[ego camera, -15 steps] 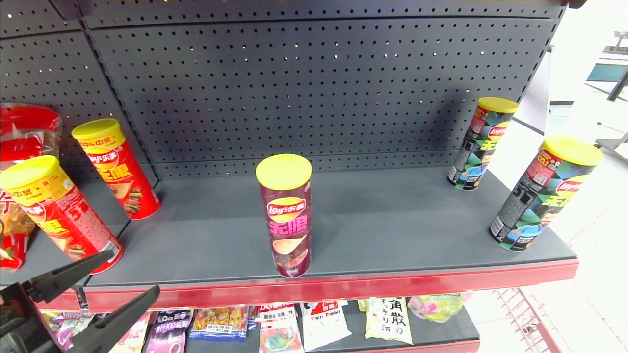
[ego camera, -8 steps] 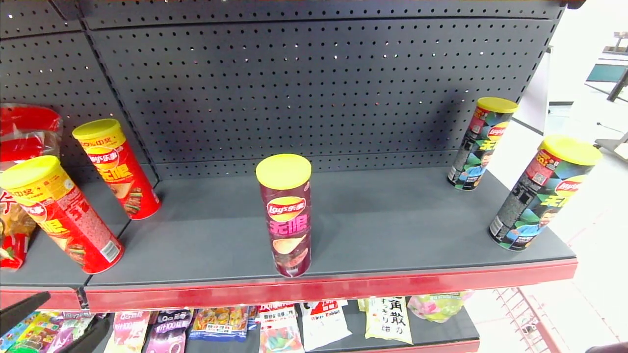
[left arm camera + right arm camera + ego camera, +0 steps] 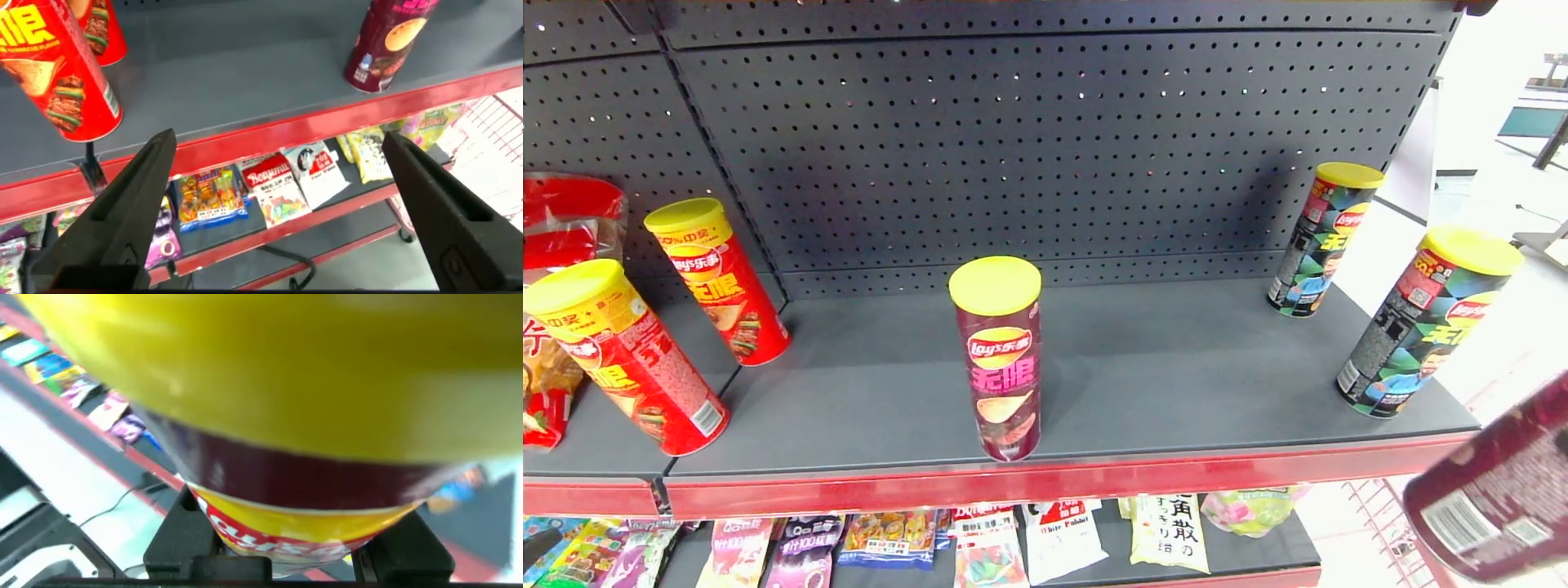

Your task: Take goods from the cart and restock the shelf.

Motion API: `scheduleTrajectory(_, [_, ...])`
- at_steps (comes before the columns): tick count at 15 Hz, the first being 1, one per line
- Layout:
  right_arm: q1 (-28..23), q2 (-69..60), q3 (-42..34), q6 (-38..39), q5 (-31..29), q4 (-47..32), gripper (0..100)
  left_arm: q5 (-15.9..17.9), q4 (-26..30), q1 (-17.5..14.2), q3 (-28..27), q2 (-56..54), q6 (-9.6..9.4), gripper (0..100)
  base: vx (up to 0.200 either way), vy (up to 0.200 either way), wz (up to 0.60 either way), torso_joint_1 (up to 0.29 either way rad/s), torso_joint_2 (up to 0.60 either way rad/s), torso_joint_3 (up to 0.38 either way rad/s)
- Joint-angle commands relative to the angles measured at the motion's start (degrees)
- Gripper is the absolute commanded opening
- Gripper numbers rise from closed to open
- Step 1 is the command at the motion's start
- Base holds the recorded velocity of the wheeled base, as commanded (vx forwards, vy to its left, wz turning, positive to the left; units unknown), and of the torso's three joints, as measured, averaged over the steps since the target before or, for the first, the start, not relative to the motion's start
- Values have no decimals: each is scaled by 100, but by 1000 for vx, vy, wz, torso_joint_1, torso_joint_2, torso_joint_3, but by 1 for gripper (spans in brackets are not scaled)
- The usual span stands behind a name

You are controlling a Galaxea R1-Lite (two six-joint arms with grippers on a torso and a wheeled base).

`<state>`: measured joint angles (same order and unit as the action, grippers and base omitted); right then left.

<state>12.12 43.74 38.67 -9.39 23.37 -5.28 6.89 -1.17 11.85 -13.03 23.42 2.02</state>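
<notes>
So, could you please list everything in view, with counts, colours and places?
shelf: one, grey with a red front edge.
maroon chip can: one, yellow lid, upright at the shelf's centre front.
red chip cans: two, yellow lids, upright at the left.
dark patterned chip cans: two, yellow lids, upright at the right end.
red bags: count unclear, far left.
snack packets: many, mixed colours, lower shelf.
held maroon chip can: one, tilted, below the shelf's right end.
left gripper: black, open, low before the shelf's left part.
right gripper: black, shut on the held can.
</notes>
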Motion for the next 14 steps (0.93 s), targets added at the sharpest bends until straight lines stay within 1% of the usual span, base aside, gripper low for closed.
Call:
scheduleTrajectory(1, [731,1945,730,-37,10,818,0,-3,3,2,2,-145,-18,100,0,0,0,0,0,0])
scheduleTrajectory(2, [1021,2332,976,-2,-61,923,0,-12,12,2,-24,-145,-44,100,0,0,0,0,0,0])
scheduleTrajectory(3, [1126,2525,1134,7,-61,923,0,-21,12,2,-15,-145,-97,100,0,0,0,0,0,0])
scheduleTrajectory(4, [1363,2912,1389,16,-78,976,0,-21,12,2,-15,-145,-211,100,0,0,0,0,0,0])
scheduleTrajectory(5, [1478,3176,1582,25,-87,985,0,-30,12,-7,-15,-145,-255,100,0,0,0,0,0,0])
scheduleTrajectory(8, [1601,3958,2154,33,-280,994,0,-126,12,-16,-33,-188,-273,100,0,0,0,0,0,0])
scheduleTrajectory(10, [1618,4406,2514,25,-324,1020,0,-144,187,-16,-42,-285,-273,100,0,0,0,0,0,0])
scheduleTrajectory(13, [1680,5057,2786,51,-500,1530,0,-161,469,-25,-50,-558,-299,100,0,0,0,0,0,0])
scheduleTrajectory(14, [1750,5312,2971,130,-526,1662,0,-188,556,-25,-50,-663,-378,100,0,0,0,0,0,0])
